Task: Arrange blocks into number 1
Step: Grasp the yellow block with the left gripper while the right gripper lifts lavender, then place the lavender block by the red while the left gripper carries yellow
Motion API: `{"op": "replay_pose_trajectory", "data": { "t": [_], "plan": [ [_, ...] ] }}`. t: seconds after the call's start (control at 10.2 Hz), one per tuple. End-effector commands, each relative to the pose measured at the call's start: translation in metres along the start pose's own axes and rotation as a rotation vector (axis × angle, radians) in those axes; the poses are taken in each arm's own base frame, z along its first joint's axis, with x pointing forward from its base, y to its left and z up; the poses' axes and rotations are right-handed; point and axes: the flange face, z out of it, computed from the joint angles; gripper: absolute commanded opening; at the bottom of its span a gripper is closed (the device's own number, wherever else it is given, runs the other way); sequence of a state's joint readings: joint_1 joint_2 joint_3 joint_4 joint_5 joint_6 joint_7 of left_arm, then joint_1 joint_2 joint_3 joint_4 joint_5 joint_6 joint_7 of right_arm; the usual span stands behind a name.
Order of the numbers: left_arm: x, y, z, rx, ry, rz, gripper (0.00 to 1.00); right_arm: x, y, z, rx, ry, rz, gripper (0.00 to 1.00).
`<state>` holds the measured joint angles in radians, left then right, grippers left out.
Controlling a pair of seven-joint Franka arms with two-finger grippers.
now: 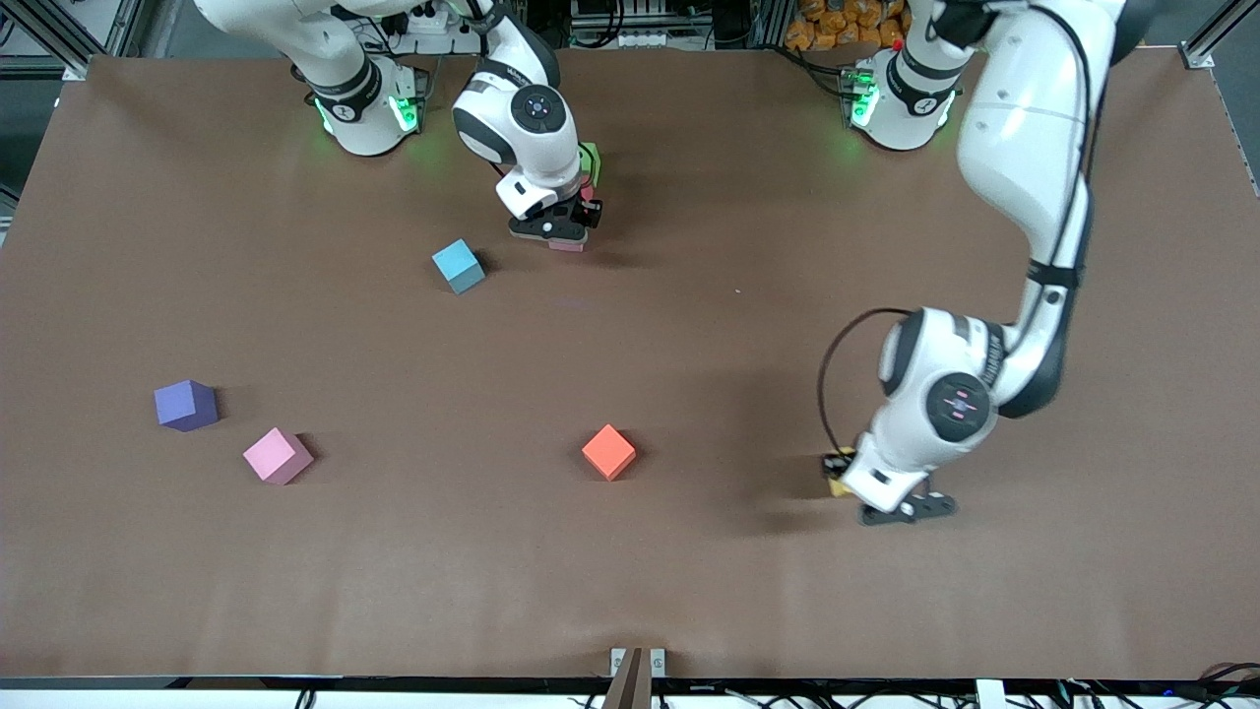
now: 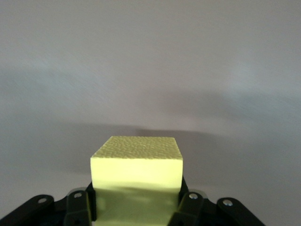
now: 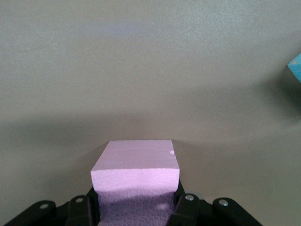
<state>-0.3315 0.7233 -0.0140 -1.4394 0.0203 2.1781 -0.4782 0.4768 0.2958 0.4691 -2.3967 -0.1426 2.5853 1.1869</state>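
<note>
Lifting straight up seems wisest, since the left pincer (image 2: pixel 136 212) grips the yellow block (image 2: pixel 136 176) toward the left arm's end from the orange block (image 1: pixel 608 452), while the right pincer (image 3: pixel 136 212) clamps a pink block (image 3: pixel 135 174).

Brown table (image 1: pixel 689 591), light blue block (image 1: pixel 459 266), purple block (image 1: pixel 186 405), pink block (image 1: pixel 278 455), orange block (image 1: pixel 608 452)

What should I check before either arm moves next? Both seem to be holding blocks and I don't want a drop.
1. Left gripper shut on yellow block: ok.
2. Right gripper shut on pink block: ok.
3. Pink block seated against red block and green block: cannot tell, arm hides them.
4. Blue block apart from right gripper: ok.
5. Orange block apart from left gripper: ok.
</note>
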Motion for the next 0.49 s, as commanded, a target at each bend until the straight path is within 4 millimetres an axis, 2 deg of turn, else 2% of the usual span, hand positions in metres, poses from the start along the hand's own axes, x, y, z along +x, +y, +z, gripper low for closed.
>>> {"op": "replay_pose_trajectory", "data": {
  "t": [0.0,0.1,0.29,0.39],
  "plan": [
    [-0.043,0.043,-0.018,-0.002,-0.048,-0.040,0.00,-0.005,-0.002,0.007,-0.001,0.007,-0.013,0.48],
    [-0.057,0.065,-0.023,-0.016,-0.052,-0.054,0.00,-0.003,-0.002,0.006,0.001,0.007,-0.010,0.99],
    [-0.091,0.099,-0.024,-0.016,-0.068,-0.048,0.00,0.010,0.001,-0.010,0.010,0.030,0.003,1.00],
    [-0.109,0.118,-0.021,-0.008,-0.071,-0.046,0.00,0.029,0.010,-0.027,0.017,0.055,0.007,1.00]
  ]
}}
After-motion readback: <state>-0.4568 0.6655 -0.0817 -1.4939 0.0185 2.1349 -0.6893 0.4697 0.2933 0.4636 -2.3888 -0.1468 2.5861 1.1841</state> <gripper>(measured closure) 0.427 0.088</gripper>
